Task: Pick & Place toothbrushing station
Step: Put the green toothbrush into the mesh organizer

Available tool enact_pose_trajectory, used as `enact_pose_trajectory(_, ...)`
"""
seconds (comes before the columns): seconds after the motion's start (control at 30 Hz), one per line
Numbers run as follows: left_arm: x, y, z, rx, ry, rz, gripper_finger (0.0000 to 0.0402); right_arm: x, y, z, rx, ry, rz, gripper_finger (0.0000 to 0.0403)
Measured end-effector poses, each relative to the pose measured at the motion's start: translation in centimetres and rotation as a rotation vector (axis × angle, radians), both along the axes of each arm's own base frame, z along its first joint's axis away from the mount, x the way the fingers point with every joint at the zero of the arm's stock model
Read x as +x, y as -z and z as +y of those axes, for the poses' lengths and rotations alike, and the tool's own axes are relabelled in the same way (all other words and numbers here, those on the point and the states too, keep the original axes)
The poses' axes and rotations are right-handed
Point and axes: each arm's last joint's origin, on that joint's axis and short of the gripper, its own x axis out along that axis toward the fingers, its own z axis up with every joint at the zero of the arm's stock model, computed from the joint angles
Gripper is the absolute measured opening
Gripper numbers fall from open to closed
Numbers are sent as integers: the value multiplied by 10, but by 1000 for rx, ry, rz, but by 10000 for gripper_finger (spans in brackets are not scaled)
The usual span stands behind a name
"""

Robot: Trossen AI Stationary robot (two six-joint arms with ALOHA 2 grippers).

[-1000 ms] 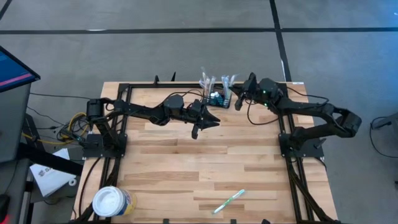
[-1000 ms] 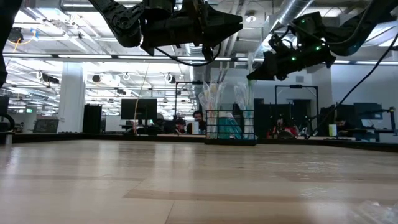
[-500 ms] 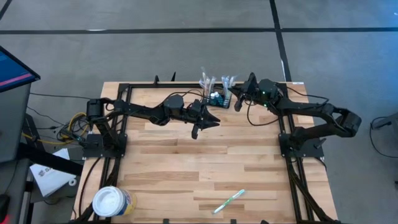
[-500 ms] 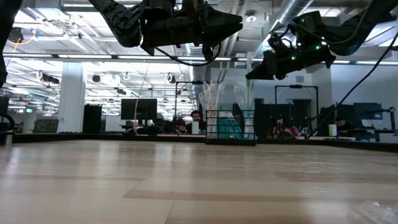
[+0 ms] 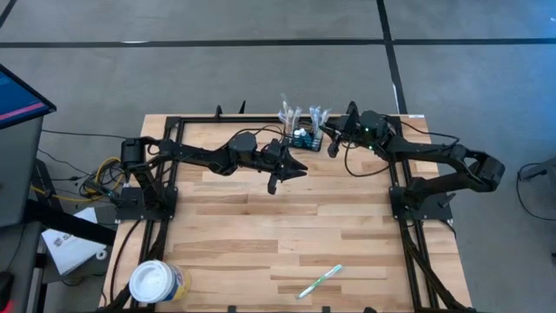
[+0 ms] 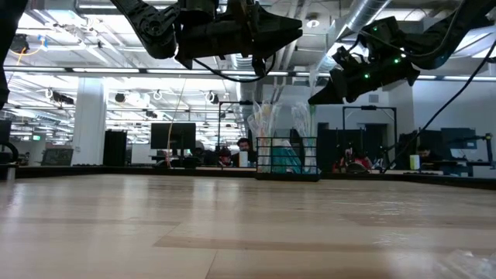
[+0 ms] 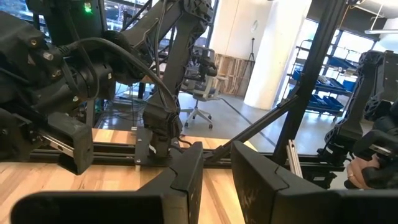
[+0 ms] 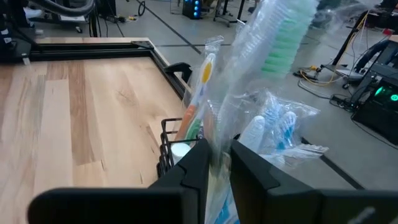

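The black wire-mesh caddy (image 5: 302,137) stands on its base at the table's far edge. It also shows in the low view (image 6: 287,159) and the right wrist view (image 8: 169,146). Several clear-wrapped toothbrushes (image 5: 289,113) stick up out of it. My right gripper (image 5: 332,143) is at the caddy's right side, above its rim (image 6: 314,94), nearly shut around one wrapped toothbrush with green bristles (image 8: 286,31). My left gripper (image 5: 287,174) hovers open and empty just near-left of the caddy, well above the table (image 6: 287,31). My right gripper pinches the clear wrapper of the green-bristled toothbrush between its two fingers (image 8: 198,163), partway down from the head (image 8: 225,134). It comes from the table's right, slanting down, fingers across the brush. The brush stands slightly tilted, its lower end in the caddy.
A round white tub with a yellow-blue label (image 5: 156,283) stands at the near left corner. A wrapped green toothbrush (image 5: 319,281) lies near the front edge. Black frame rails (image 5: 400,200) run along the table's sides.
My right gripper has shifted only slightly at the caddy's wrapped toothbrushes. The caddy has stayed in place.
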Motion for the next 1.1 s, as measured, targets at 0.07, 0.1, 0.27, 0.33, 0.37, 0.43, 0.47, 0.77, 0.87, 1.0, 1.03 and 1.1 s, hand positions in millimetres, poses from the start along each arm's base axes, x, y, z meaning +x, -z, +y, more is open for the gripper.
enact_pose_trajectory(0.07, 0, 0, 0, 0, 0, 0, 77, 0, 0, 0, 3, 0, 2, 50)
enact_pose_trajectory(0.1, 0, 0, 0, 0, 0, 0, 77, 0, 1, 0, 9, 2, 3, 51)
enact_pose_trajectory(0.27, 0, 0, 0, 0, 0, 0, 77, 0, 1, 0, 7, 0, 13, 51)
enact_pose_trajectory(0.33, 0, 0, 0, 0, 1, 0, 77, 0, 1, 0, 1, -2, 17, 51)
enact_pose_trajectory(0.37, 0, 0, 0, 0, 1, 0, 77, 0, 1, 0, -2, -2, 19, 51)
enact_pose_trajectory(0.43, 0, 0, 0, 0, 1, 0, 77, 0, 1, 0, -5, -4, 21, 51)
enact_pose_trajectory(0.47, 0, 0, 0, 0, 1, 0, 77, 0, 2, 0, -4, -4, 22, 51)
enact_pose_trajectory(0.77, 0, 0, 0, 0, 2, 0, 77, -5, 7, -3, 33, 14, 70, 102)
enact_pose_trajectory(0.87, 0, 0, 0, 1, 2, 0, 77, -5, 8, -3, 37, 16, 75, 132)
enact_pose_trajectory(1.0, 0, 0, 0, 24, 0, -6, 77, -6, 8, -4, 37, 19, 75, 158)
enact_pose_trajectory(1.03, 0, 0, 0, 24, 0, -5, 77, -6, 8, -4, 37, 20, 75, 161)
enact_pose_trajectory(1.1, 0, 0, 0, 24, 0, -6, 77, -6, 8, -4, 36, 22, 75, 163)
